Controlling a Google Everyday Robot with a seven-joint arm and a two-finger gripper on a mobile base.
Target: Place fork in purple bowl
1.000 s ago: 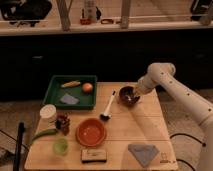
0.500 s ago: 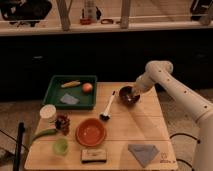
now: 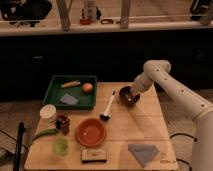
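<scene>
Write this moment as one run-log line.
claw: over purple bowl | fork: not visible | brush: left of bowl, on table

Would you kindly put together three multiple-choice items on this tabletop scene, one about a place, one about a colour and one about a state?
1. Where is the gripper?
A. over the green tray
B. at the purple bowl
C. beside the grey cloth

2. What colour is the larger bowl near the table's front?
A. orange
B. blue
C. white

3. How does the brush lie?
A. standing upright in a cup
B. flat on the table
C. inside the tray

Answers:
1 B, the arm bends down to the purple bowl right of the table's centre.
2 A, the orange bowl sits left of centre.
3 B, the brush lies flat between the green tray and the purple bowl, bristles toward the front.
</scene>
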